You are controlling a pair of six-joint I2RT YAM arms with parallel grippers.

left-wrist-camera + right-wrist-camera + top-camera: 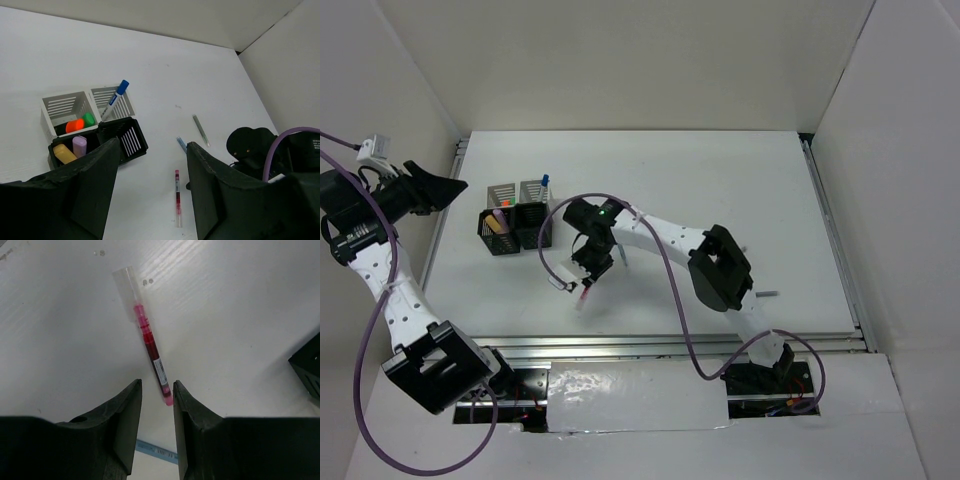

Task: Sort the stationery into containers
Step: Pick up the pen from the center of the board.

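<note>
**A:** Down low, the right gripper point(157, 390) has its jaws narrow, straddling the near end of the thin red clear-capped pen point(149, 347), which lies flat on the white table point(240, 315). Lined up to pinch, I reckon.

**B:** The left gripper point(153, 146) hangs wide and empty. Beyond it stand the four square mesh cups point(131, 142).

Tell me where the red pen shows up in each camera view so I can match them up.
Top external: red pen at centre-left, lower right of the cups.
Left wrist: red pen at lower centre, lying almost vertically in the picture.
Right wrist: red pen at centre, slanting up-left from the fingertips.
Shared landmark: the black mesh cup, only a corner of it in the right wrist view.
</note>
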